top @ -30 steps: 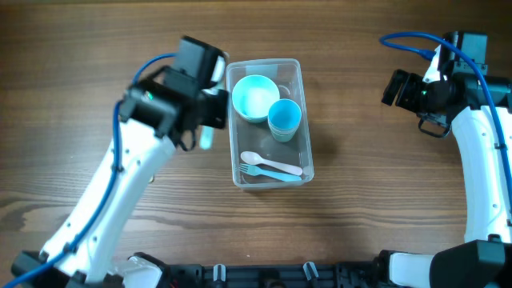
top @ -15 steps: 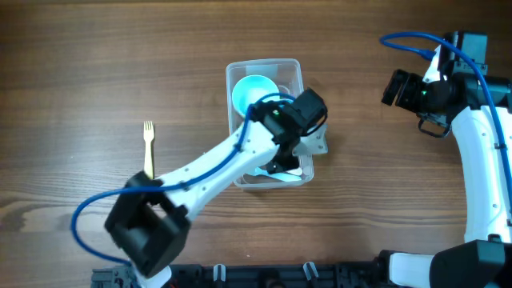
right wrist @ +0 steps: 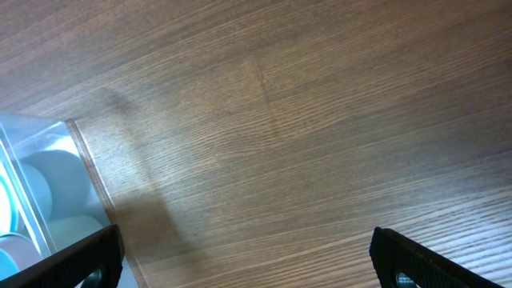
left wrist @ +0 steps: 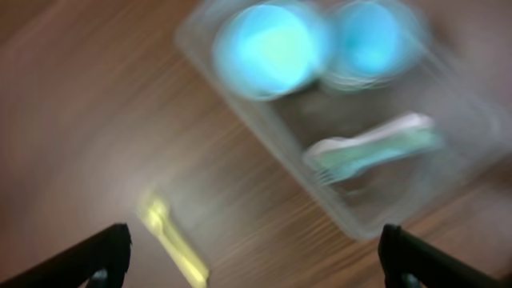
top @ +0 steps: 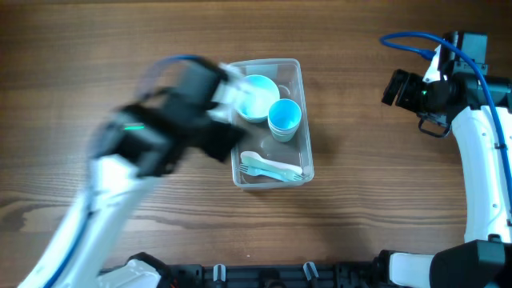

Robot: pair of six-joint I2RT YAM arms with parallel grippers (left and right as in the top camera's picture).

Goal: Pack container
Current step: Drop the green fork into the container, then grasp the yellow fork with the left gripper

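We count one clear container [top: 306, 120] at mid-surface [top: 384, 200]. It holds one blue bowl [top: 254, 96], one blue cup [top: 284, 118] and pale cutlery [top: 272, 166] too blurred to count. One yellow fork [left wrist: 172, 240] lies beside it. The left claw [left wrist: 256, 256] and right claw [right wrist: 244, 256] both stand spread apart.

In the container [top: 307, 136], a bowl [top: 256, 96] and a cup [top: 284, 118] crowd the far half, close together. Pale cutlery [top: 276, 168] lies across the near end, and a strip of open floor shows between it and the cup. The blurred left arm [top: 160, 132] covers the container's left rim and the wood beside it. A yellow fork [left wrist: 172, 240] lies on the table [top: 360, 184], apart from the container. Open wood runs from the container's right wall to the right arm [top: 472, 136].
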